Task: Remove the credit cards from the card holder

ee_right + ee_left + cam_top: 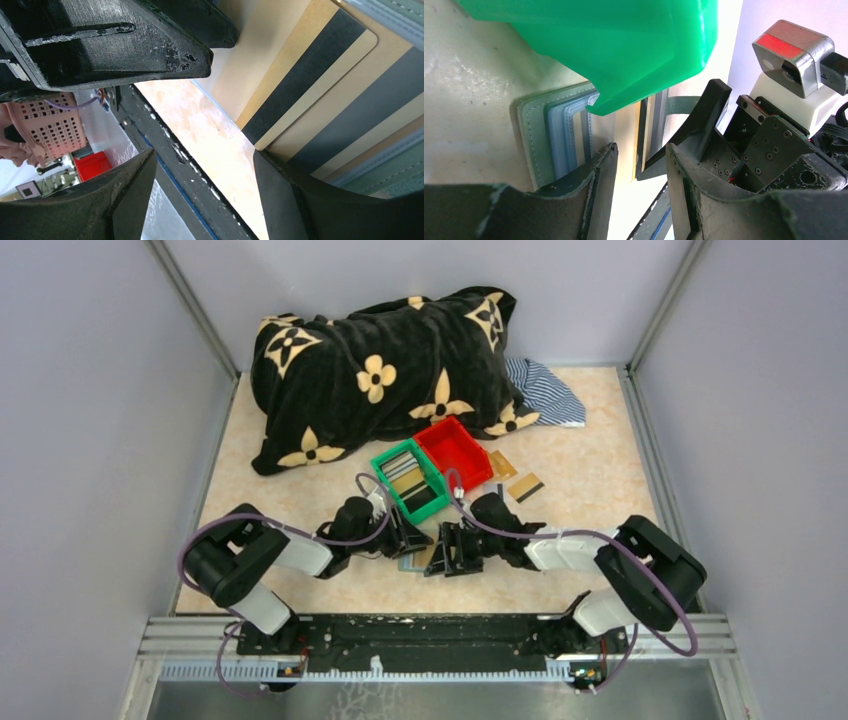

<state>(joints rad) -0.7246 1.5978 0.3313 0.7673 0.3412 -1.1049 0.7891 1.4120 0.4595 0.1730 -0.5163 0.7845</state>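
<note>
Card holder (414,561) flat on the bench (600,510) between both claws, just short of the green bin (383,464). Cards (320,65) sitting in its pockets, long edges toward the right. Nearer: right claw (202,160), released wide, card ends beside one finger (300,200). Left claw (639,155) half spread over holder, grasping nothing visible.

**Left end effector** (639,160): matt black fingers (594,180), scuffed and rough-edged. Just ahead of it, the card holder (541,145): soft, matt grey-green material with stitched seams. Farther ahead, the green bin (624,45): glossy moulded plastic. Beside the right end effector (205,170), the credit cards (310,80): smooth gold plastic with a matt black stripe. Under them, the surface (205,130): smooth, mottled beige, low sheen.
</note>
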